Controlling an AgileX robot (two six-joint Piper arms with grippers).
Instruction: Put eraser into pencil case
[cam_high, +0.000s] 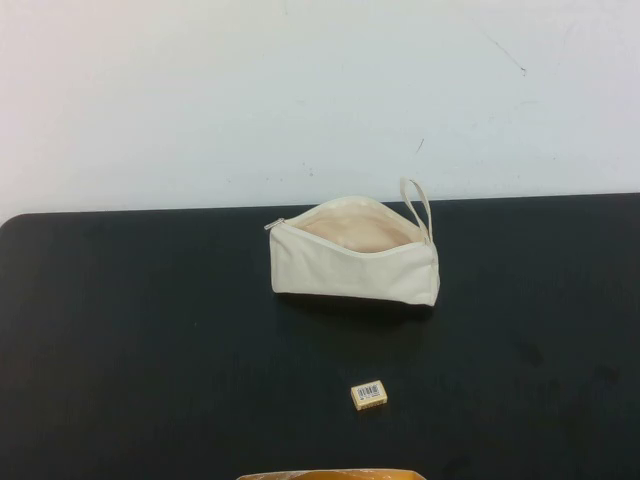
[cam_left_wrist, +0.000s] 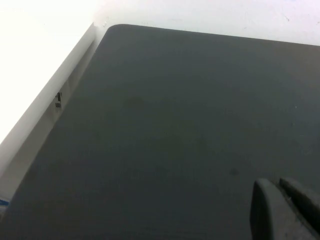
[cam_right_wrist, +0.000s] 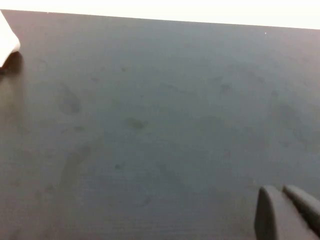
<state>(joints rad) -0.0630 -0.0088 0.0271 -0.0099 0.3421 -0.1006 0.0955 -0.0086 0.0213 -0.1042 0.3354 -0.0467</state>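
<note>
The cream-white canvas zip pencil case (cam_high: 355, 262) lies unzipped on the black table (cam_high: 130, 330). The tiny tan-yellow eraser (cam_high: 369, 394) sits apart, on its near side. Left tool (cam_left_wrist: 285, 210) and right tool (cam_right_wrist: 287, 212) hover over bare table, fingers pressed together, empty.

Canvas-like cloth pencil case (cam_high: 355, 268), matt black table (cam_high: 150, 330) (faintly smudged)

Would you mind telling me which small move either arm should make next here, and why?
Probably bring the right gripper over the eraser. It lies free on the table, nearer the robot than the pencil case, whose zip gapes open. The left gripper also hangs over bare table; neither holds anything.
</note>
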